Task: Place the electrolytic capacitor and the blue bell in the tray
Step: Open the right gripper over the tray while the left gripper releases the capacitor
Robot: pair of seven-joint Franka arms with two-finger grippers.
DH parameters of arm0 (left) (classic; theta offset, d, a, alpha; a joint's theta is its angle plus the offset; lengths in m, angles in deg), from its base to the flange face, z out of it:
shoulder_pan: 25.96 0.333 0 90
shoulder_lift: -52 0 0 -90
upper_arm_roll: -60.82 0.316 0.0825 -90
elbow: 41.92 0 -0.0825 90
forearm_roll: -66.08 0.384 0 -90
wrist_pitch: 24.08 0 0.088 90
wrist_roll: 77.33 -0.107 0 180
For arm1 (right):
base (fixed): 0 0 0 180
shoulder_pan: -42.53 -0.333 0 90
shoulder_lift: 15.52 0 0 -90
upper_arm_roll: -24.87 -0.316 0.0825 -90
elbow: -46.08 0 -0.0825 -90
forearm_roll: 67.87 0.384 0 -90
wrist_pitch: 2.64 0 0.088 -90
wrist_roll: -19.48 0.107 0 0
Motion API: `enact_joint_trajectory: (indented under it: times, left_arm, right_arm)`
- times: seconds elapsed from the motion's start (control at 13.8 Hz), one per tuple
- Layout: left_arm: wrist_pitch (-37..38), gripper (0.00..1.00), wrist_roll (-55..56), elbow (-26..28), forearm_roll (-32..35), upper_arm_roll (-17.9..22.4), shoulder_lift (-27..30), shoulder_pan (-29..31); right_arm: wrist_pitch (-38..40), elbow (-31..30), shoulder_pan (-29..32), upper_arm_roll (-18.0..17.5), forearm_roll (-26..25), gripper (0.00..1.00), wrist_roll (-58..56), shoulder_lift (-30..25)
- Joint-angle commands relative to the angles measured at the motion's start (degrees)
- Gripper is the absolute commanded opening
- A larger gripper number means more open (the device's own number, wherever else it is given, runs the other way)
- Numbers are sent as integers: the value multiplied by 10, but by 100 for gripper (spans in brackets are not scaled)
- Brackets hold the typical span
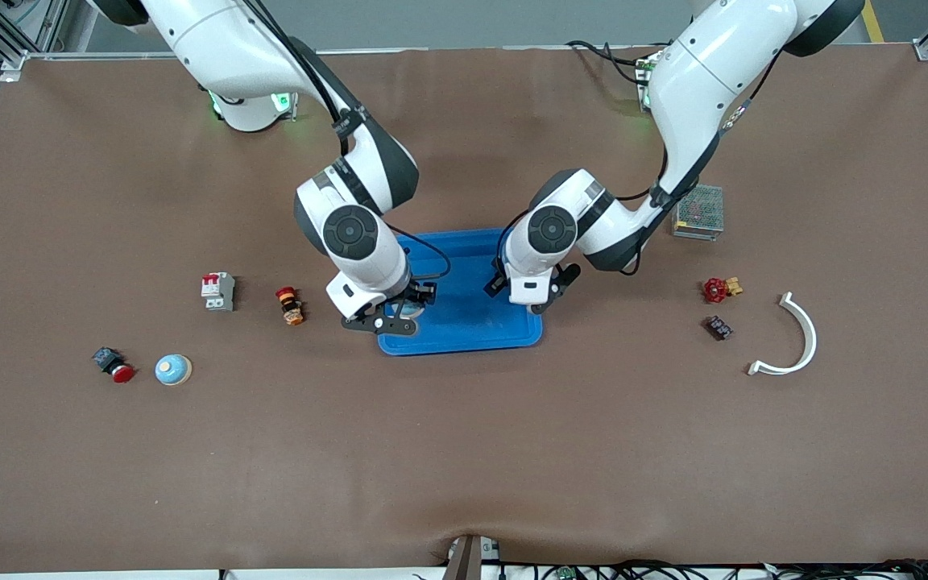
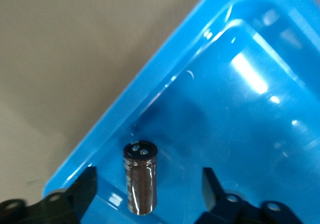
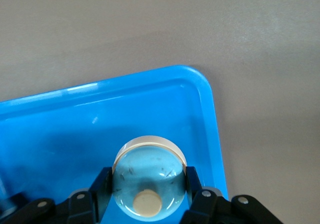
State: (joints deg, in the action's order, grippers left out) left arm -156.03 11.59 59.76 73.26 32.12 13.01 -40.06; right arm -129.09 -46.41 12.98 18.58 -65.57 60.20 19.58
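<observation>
Left wrist view: the capacitor [image 2: 140, 177] stands in the tray [image 2: 100, 134] near a corner, between open left fingers [image 2: 82, 186]. It looks light, hard and smooth; hold its round sides. The right fingers [image 3: 102, 184] squeeze the bell [image 3: 148, 176], a slippery dome, over the tray.

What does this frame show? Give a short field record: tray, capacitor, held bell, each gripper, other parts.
tray: blue tray mid-table, under both grippers
capacitor: electrolytic capacitor between the open fingers, ungripped, over the tray floor; whether it rests there cannot be told
bell: blue bell clamped over a tray corner
left gripper: open, over the tray
right gripper: shut on the bell, over the tray
second bell: on the table toward the right arm's end
other parts: red pushbutton, breaker, white curved piece
</observation>
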Motion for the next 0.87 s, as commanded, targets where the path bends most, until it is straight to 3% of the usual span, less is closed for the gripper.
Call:
enact_joint_trajectory:
  times: [0.0,0.22,0.8]
  left_arm:
    - [91,100,7,-49,13,5,29,9]
    - [145,100,-22,-84,28,5,47,37]
    - [242,100,-203,-75,30,5,124,177]
  right_arm:
    - [-9,12,-2,3,-12,0,9,19]
    - [-36,11,-3,3,-16,0,11,33]
    - [-64,13,-4,5,-27,0,12,66]
